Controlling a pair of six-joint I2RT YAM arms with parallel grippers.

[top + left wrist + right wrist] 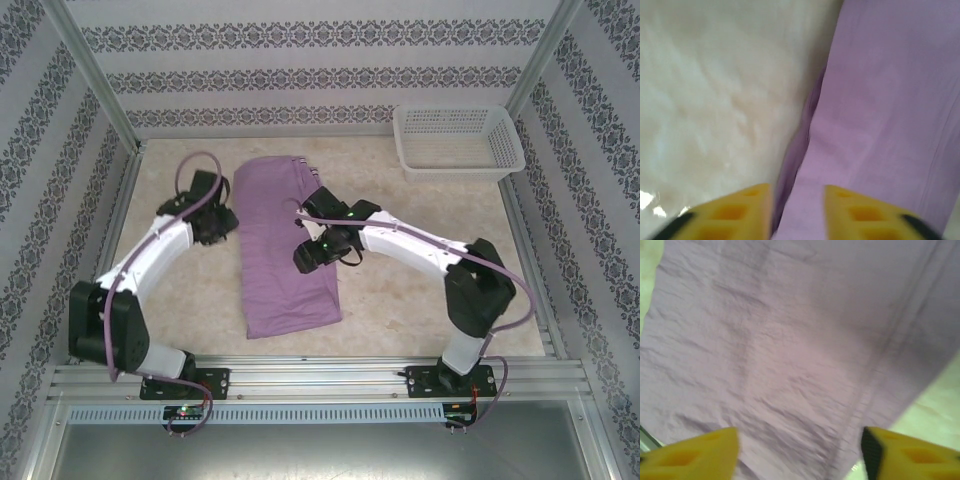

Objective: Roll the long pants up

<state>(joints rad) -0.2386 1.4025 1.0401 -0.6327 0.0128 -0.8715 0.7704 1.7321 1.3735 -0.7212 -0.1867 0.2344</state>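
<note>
The long pants (285, 240) lie flat on the table as a long lilac strip, running from the back toward the front edge. My left gripper (226, 226) is at the strip's left edge, about halfway along. In the left wrist view its yellow fingers (747, 207) stand a little apart over the fabric's folded edge (805, 130), and the left gripper (798, 200) holds nothing. My right gripper (308, 256) hovers over the pants' right side. Seen from the right wrist, the right gripper (800, 447) is open wide above the wrinkled cloth (790, 340), close to a seam.
A white mesh basket (458, 140) stands at the back right corner. Patterned walls and metal posts close in the table on three sides. Bare beige tabletop (430, 210) lies right of the pants, and a rail (320, 375) runs along the front.
</note>
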